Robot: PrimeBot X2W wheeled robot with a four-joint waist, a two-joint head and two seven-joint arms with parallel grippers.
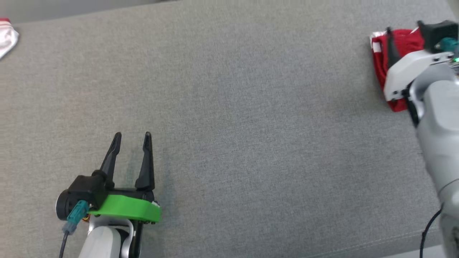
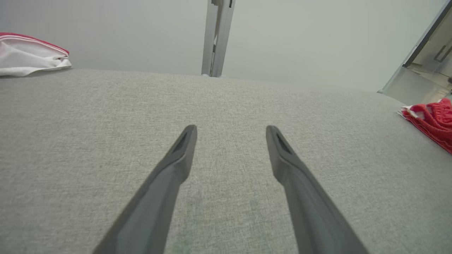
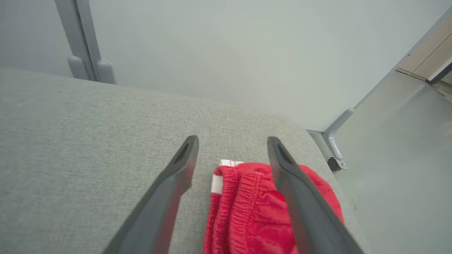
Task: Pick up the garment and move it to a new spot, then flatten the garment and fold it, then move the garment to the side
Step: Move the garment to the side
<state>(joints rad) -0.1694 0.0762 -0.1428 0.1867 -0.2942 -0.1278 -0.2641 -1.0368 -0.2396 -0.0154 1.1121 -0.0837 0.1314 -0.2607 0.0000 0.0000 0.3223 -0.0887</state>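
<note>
The right jaws stand wide apart and hold nothing. Their two dark fingers (image 3: 300, 204) point along the red garment (image 3: 247, 218). In the right wrist view one finger crosses in front of the cloth and the other lies over bare fabric at its 9 o'clock side. Whether the tips touch the cloth cannot be told.

The garment is a folded bundle of red knit with an elastic band and a white stripe at its far end. It lies flat at the right edge of the grey worktop (image 1: 251, 125), at about 2 o'clock in the head view, partly covered by the right arm's pale wrist housing (image 1: 405, 71).

The left jaws are equally wide apart and empty. Their fingers (image 1: 146, 161) point to 12 o'clock over bare worktop at 7 o'clock in the head view, well apart from the red garment. Behind them sit a green bracket (image 1: 125, 209) and a teal plug (image 1: 77, 211).

At 10 o'clock, at the worktop's far left corner, lies a white cloth with red trim (image 1: 5, 39). Beyond the far edge a grey metal post (image 2: 215, 35) rises against a pale wall.
</note>
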